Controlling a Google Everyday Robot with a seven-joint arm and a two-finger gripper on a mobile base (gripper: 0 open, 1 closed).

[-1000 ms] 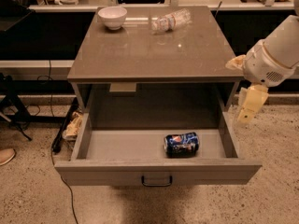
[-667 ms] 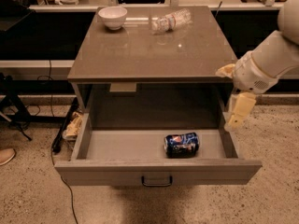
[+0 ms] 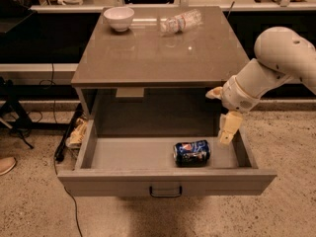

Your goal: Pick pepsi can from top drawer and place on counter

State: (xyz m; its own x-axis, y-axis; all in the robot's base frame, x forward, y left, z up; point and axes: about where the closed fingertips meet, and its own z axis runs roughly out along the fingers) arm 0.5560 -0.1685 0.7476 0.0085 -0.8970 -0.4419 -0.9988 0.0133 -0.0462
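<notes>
Top drawer [image 3: 118, 182] holds pepsi can [image 3: 191, 152], gripper [image 3: 227, 131] near it

Robotics lab: speckled floor [image 3: 29, 209], loose cables [image 3: 63, 144], gripper [image 3: 222, 113] at open top drawer [image 3: 98, 182].

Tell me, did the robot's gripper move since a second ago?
Yes. The gripper moved left and down, from outside the counter to over the right end of the top drawer, nearer the pepsi can.

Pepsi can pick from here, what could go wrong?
1. The can lies on its side in the drawer, so it may roll when nudged.
2. The gripper hangs just right of the can, close to the drawer's right wall and the counter edge; it could clip either.
</notes>
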